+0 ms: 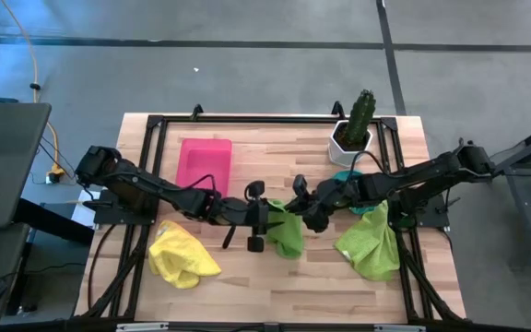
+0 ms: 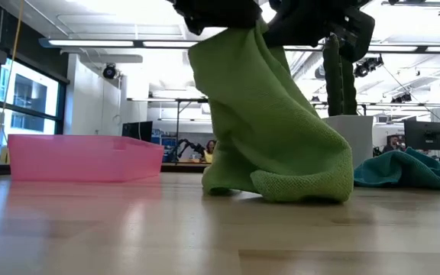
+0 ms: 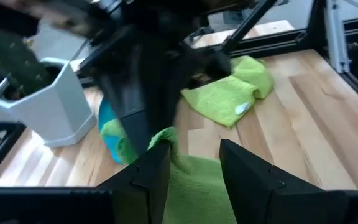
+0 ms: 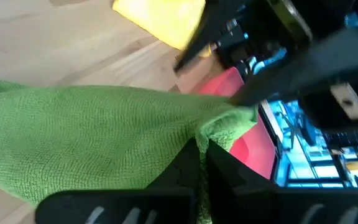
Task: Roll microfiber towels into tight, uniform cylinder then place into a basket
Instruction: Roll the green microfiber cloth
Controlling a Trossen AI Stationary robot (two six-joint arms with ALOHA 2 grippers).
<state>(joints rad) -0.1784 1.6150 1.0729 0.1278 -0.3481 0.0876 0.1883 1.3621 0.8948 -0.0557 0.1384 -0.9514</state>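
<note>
Your left gripper (image 1: 267, 221) and right gripper (image 1: 300, 210) meet at mid-table, the right pinching an upper edge of the small green towel (image 1: 286, 234). In the right wrist view the right fingers are closed flat on a fold of cloth; in the left wrist view the left fingers straddle the towel with a gap between them, so it does not grip the towel yet.

The towel hangs as a limp cone, its lower hem bunched on the wood in the low view. Before you roll, I judge you need it flat: close the left fingers, draw the two grippers apart to tension the top edge, then lay it down smoothly so no fold gets trapped. Keep both edges level or the cylinder will likely taper.

The cloth is nubby, looped microfiber, soft and prone to slumping. Nearest you on the left lies the yellow towel (image 1: 182, 255), crumpled; on the near right the large green towel (image 1: 371, 244), also heaped. Farther back a teal towel (image 1: 345, 175) lies beside the white faceted cactus pot (image 1: 348, 143). The pink basket (image 1: 204, 162) sits far left, smooth, hard-walled and shallow.
</note>
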